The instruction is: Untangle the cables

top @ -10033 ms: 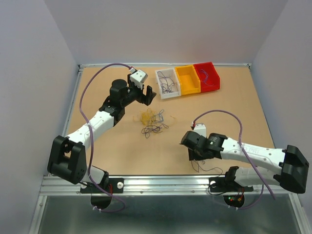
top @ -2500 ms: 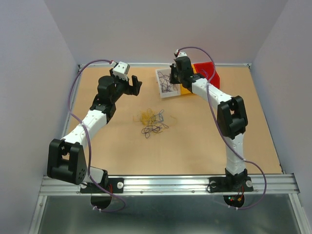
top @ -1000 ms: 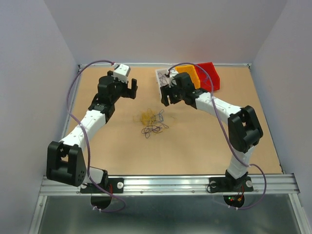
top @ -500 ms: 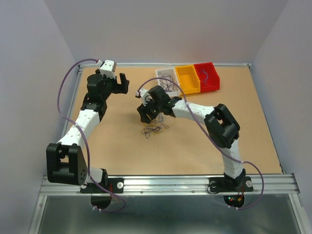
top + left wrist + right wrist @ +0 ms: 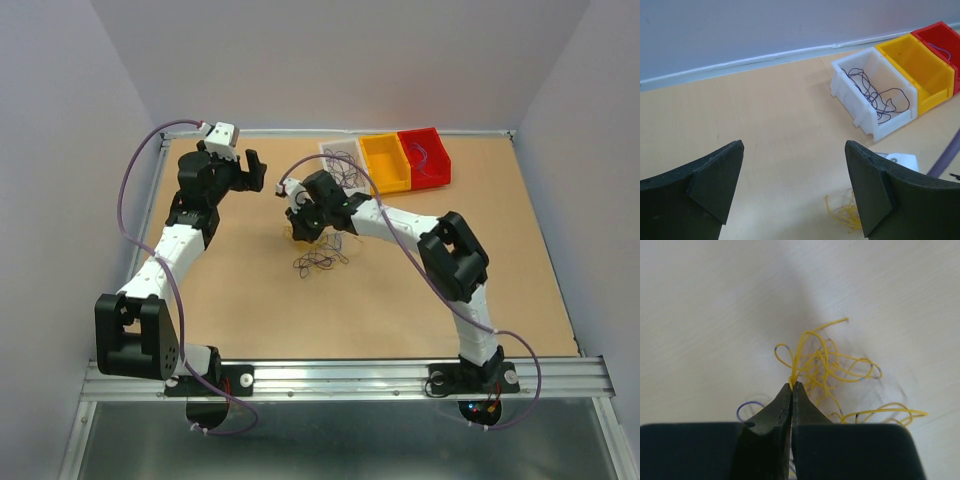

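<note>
The cables lie mid-table as a small clump: yellow strands (image 5: 291, 237) with dark purple-black loops (image 5: 318, 262) just in front. My right gripper (image 5: 297, 228) is down on the yellow part. In the right wrist view its jaws (image 5: 793, 386) are shut on a few yellow cable strands (image 5: 830, 365), and a blue-purple loop (image 5: 747, 407) shows to the left. My left gripper (image 5: 250, 170) hovers open at the back left. Its fingers (image 5: 715, 175) stand wide apart with nothing between them, and the yellow strands (image 5: 847, 215) show low on the right.
Three bins stand at the back: a white bin (image 5: 875, 120) holding dark wires, a yellow bin (image 5: 385, 162) and a red bin (image 5: 425, 155) with a thin wire inside. The right arm (image 5: 400, 222) stretches across the table's middle.
My right arm has swung from the white bin down to the clump, and its jaws have closed on yellow strands. The left gripper has drawn back to the left, still open.
</note>
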